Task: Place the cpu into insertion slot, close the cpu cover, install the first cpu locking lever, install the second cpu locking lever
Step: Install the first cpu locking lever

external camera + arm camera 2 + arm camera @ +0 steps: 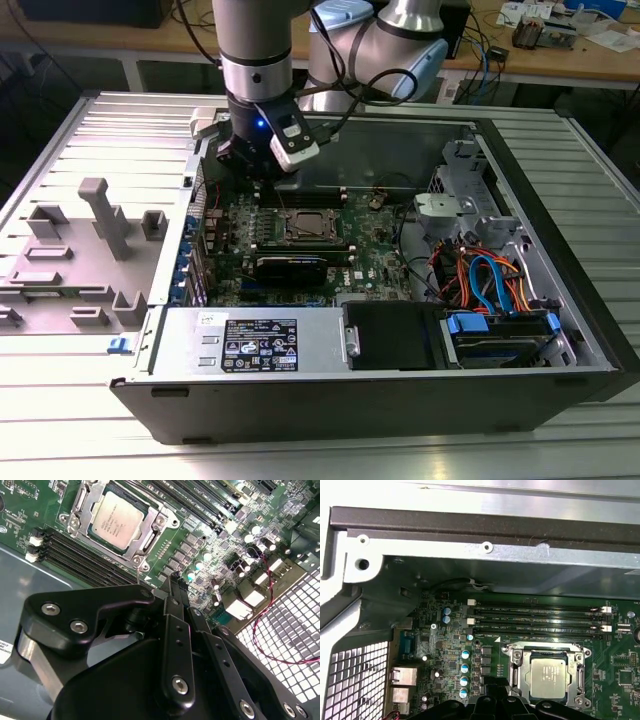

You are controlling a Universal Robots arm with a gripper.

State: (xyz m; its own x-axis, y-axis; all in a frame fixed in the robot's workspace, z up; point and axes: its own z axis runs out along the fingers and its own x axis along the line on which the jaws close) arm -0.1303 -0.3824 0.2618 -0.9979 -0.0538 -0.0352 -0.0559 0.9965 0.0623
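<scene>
While the cpu [116, 520] lies flat with the cpu cover [81, 502] down around it, your gripper [176, 577] hangs just beside the cpu. Its fingers [175, 630] are pressed together, holding nothing.

Watching from my remote station, I counted one arm [255, 60], and it carried one gripper [174, 577] with two fingers [172, 615]. There was one open computer case [400, 390] and one motherboard [375, 255]. On the board I made out one cpu [548, 677] and one cpu cover [517, 677] — plus four memory slots [535, 617], counted in the first wrist view. I also counted one long black card [290, 267], one power supply box [250, 340] and one grey fixture plate [60, 270].
</scene>
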